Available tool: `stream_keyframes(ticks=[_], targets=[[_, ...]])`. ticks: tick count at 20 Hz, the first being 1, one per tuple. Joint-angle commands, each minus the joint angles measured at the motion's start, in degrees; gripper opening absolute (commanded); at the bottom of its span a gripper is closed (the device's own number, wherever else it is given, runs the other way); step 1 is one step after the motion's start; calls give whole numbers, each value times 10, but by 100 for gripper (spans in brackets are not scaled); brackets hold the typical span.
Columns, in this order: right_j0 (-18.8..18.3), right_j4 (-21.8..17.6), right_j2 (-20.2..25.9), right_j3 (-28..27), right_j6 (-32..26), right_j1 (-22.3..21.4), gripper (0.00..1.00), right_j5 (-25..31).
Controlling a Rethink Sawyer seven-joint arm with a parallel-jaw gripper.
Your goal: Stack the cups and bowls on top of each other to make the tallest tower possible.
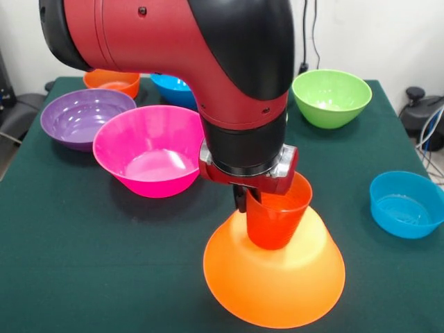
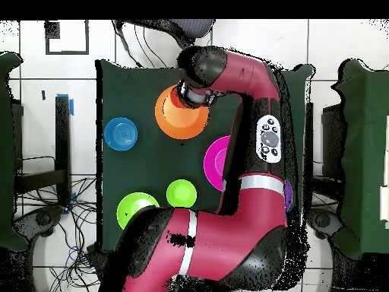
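A large orange bowl (image 1: 277,284) stands rim down near the table's front edge; it also shows in the overhead view (image 2: 169,122). The orange-red cup (image 1: 277,218) rests upright, mouth up, on the bowl's flat top. My gripper (image 1: 246,201) comes straight down over it and is shut on the cup's left rim, with one black finger (image 1: 240,200) showing outside the wall. In the overhead view the arm's wrist (image 2: 191,97) hides the cup.
A pink bowl (image 1: 149,149), a purple bowl (image 1: 83,118), a small orange bowl (image 1: 114,81) and a blue bowl (image 1: 172,89) stand left and behind. A green bowl (image 1: 331,97) and a blue bowl (image 1: 406,205) stand right. A smaller green bowl (image 2: 181,193) shows overhead.
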Motion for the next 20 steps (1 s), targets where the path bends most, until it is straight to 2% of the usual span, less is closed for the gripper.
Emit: stream_keyframes(ticks=[1, 2, 3, 16, 20], targets=[[17, 11, 9, -11, 115, 7, 0, 25], [18, 13, 6, -14, 117, 8, 0, 24], [19, 15, 3, -16, 120, 10, 100, 23], [28, 26, -16, -20, 134, 13, 100, 4], [27, 23, -15, -35, 115, 20, 100, 9]])
